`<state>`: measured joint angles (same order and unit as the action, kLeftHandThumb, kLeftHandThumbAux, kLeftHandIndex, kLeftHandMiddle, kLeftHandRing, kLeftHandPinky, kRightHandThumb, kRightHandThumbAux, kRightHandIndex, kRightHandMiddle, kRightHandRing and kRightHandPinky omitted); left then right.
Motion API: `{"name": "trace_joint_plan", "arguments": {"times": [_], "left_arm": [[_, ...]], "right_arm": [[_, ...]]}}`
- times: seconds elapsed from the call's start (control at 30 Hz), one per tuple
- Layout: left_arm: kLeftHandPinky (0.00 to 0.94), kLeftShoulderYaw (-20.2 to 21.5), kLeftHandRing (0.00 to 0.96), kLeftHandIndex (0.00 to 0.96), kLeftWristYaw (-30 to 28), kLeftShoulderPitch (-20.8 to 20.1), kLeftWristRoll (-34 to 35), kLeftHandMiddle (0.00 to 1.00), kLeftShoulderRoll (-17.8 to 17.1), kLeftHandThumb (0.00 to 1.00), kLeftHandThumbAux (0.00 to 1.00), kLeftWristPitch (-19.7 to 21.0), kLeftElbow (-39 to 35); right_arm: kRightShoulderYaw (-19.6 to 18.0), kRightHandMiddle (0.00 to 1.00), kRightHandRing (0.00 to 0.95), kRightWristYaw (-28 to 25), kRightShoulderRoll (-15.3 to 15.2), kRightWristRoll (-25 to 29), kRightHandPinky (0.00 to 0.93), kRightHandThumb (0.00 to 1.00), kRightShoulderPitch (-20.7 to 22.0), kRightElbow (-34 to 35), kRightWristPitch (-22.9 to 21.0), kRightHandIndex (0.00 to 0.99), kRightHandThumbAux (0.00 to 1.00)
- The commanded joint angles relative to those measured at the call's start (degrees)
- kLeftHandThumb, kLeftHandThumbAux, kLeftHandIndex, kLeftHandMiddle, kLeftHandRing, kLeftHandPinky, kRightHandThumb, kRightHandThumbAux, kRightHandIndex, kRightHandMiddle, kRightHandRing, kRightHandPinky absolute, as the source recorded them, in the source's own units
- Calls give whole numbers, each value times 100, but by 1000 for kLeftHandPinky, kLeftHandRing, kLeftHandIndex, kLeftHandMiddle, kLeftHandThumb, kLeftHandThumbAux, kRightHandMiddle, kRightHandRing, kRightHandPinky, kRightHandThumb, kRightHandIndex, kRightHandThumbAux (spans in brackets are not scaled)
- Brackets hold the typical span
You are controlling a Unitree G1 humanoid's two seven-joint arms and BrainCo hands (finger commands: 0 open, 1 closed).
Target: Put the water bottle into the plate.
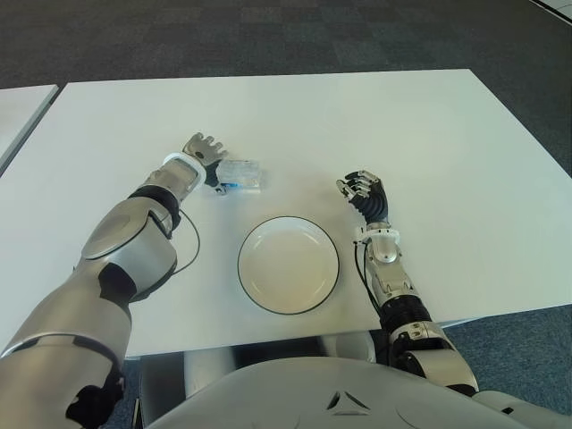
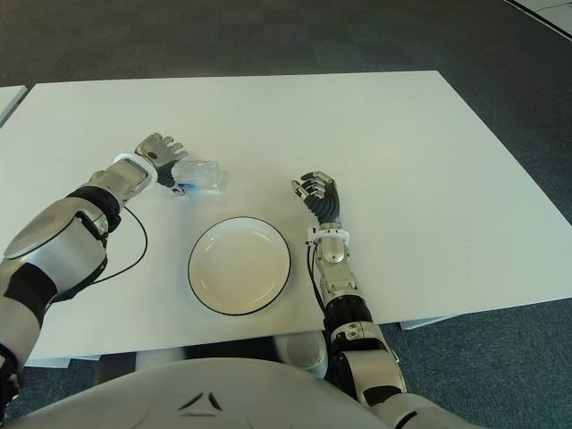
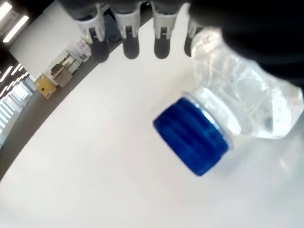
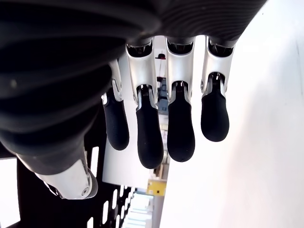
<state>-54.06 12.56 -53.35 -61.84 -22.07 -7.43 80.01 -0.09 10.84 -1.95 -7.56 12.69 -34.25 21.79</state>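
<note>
Counter [image 1: 429, 134] space is mostly bare and white. On it, a round plate [image 1: 288, 264] with a dark rim is seen, and nothing has been put in it. The water bottle [image 1: 241, 174] is lying on its side, just beyond the plate and apart from it. So the job is judged to be at its start: the bottle must be gripped, lifted and set down. The left robot hand [image 1: 202, 154] is placed against the bottle, fingers straight, nothing gripped. The right robot hand [image 1: 364, 191] is seen to the plate's right, fingers loosely bent, holding nothing.
</note>
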Motion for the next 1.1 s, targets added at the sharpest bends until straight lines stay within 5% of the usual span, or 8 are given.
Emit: {"name": "trace_joint_plan", "arguments": {"times": [0.03, 0.23, 0.3, 0.43, 0.53, 1.1], "left_arm": [[205, 28, 113, 39, -69, 376, 39, 113, 254, 552, 417, -18, 69], [318, 173, 254, 320, 63, 407, 151, 265, 272, 631, 488, -21, 61], [374, 249, 326, 385, 108, 406, 226, 333, 270, 683, 608, -89, 51], [631, 429, 606, 408, 143, 369, 406, 514, 223, 814, 649, -282, 22], [714, 473, 686, 417, 102, 368, 447, 560, 226, 840, 655, -292, 27], [806, 737, 777, 424, -436, 369, 623, 572, 246, 853, 659, 31, 39]], "right_arm": [[-16, 606, 631, -36, 25, 39, 658, 709, -101, 52, -173, 435, 727], [-20, 610, 632, -25, 30, 25, 658, 709, -113, 85, -206, 435, 727], [-19, 610, 631, -18, 31, 17, 658, 709, -110, 85, -206, 435, 726], [-12, 611, 630, 8, 28, -12, 663, 709, -98, 62, -175, 435, 727], [-10, 611, 631, 21, 27, -24, 666, 709, -87, 47, -168, 435, 727], [-27, 599, 624, 6, 30, 8, 653, 708, -34, 12, -224, 434, 727]]}}
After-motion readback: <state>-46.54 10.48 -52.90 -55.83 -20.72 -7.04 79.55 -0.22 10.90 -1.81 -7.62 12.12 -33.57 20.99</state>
